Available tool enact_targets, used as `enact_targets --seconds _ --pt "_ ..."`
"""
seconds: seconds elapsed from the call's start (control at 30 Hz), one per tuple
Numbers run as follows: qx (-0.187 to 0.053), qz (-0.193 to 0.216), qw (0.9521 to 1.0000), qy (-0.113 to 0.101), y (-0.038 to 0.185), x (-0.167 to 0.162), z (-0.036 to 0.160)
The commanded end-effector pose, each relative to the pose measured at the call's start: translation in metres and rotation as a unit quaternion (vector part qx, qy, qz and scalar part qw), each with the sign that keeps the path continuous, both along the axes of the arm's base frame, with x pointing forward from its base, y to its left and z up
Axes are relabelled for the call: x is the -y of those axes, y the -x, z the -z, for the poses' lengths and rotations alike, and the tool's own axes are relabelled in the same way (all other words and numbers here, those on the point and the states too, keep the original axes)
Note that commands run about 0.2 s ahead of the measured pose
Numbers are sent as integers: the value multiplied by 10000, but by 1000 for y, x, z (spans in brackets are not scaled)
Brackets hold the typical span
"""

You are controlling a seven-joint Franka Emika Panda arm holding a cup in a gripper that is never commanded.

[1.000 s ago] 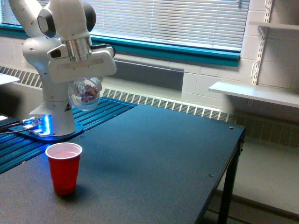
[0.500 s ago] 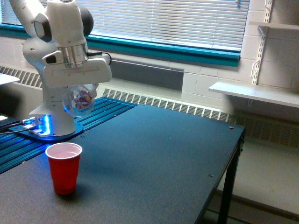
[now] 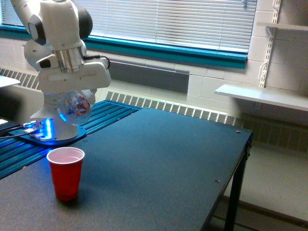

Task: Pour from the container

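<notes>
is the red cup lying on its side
No, the red cup stands upright on the dark table, open mouth facing up.

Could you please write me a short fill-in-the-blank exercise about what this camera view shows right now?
1. The gripper holds a clear container above the ___ cup.
2. The cup stands upright on the dark ___.
3. In the exterior view, the cup stands near the table's ___ end.
4. Lights of ___ colour glow at the arm's base.

Missing words: red; table; left; blue
</notes>
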State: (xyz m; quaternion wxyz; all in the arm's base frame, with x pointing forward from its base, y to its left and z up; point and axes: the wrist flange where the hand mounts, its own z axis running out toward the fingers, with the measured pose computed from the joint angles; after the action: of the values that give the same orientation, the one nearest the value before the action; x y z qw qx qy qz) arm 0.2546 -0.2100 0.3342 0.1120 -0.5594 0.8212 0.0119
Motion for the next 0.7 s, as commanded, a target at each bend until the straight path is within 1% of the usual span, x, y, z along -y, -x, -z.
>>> enact_targets --seconds 0.03,0.2,0.4,0.57,0.63,0.7 --pt "77 -399 9992 -53 -20 0 10" --pt "117 -517 9986 -80 -31 8 15" --pt "128 -425 9990 -22 -35 19 17" --pt "104 -306 9995 47 -30 26 15" --pt "40 -295 9995 63 -25 30 13" --pt "-4 -236 9997 15 -17 34 12"
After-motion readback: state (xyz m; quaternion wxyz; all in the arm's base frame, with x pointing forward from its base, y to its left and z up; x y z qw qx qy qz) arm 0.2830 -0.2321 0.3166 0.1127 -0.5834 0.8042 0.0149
